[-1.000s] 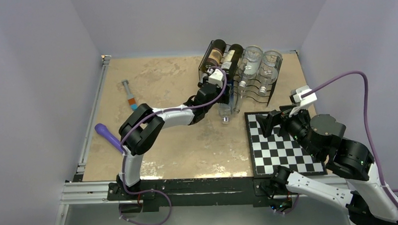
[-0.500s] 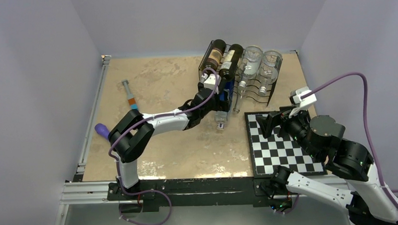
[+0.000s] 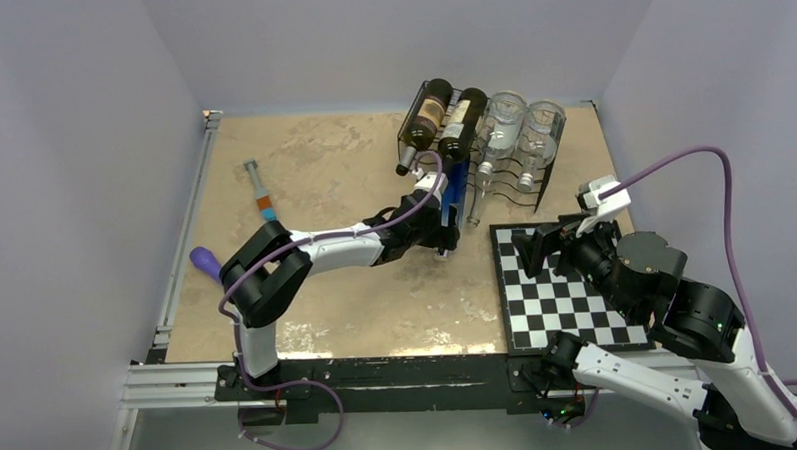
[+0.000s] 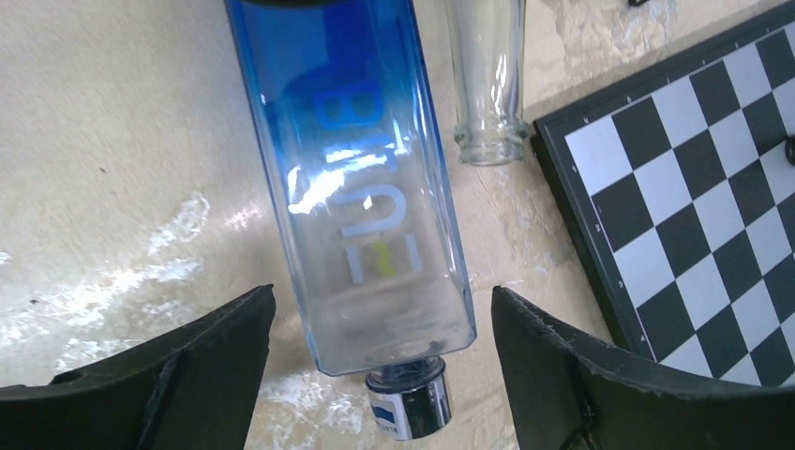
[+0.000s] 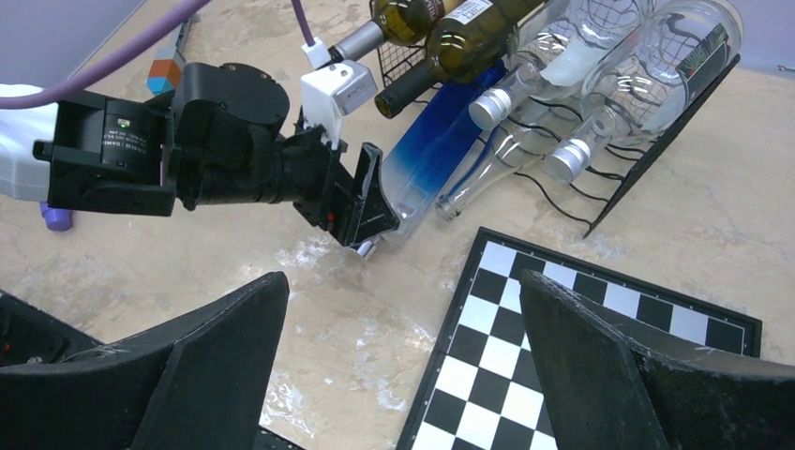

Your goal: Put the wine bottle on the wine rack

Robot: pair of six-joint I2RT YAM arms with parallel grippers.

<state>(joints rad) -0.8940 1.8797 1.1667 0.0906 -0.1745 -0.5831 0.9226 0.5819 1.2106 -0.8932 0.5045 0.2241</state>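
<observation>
The black wire wine rack [image 3: 546,178] [image 5: 656,159] stands at the back of the table. A blue-tinted square wine bottle [image 3: 455,188] [image 4: 366,187] [image 5: 441,159] lies slanted in its lower row, silver cap [image 4: 408,408] pointing towards me just above the tabletop. My left gripper [image 3: 443,238] [image 4: 384,375] [image 5: 366,211] is open at that capped end, one finger on either side with a gap to the glass. My right gripper [image 3: 543,248] [image 5: 403,366] hangs open and empty over the chessboard's left edge.
Two dark wine bottles [image 3: 441,118] [image 5: 469,37] and clear glass bottles [image 3: 516,131] [image 4: 487,84] lie in the rack. A black-and-white chessboard [image 3: 557,289] [image 4: 694,187] [image 5: 581,356] lies front right. A syringe-like tool [image 3: 260,190] and a purple object [image 3: 206,260] lie at the left.
My left gripper has opened, let go of the blue bottle's body and drawn back along it to the capped end. The right arm has barely moved.
</observation>
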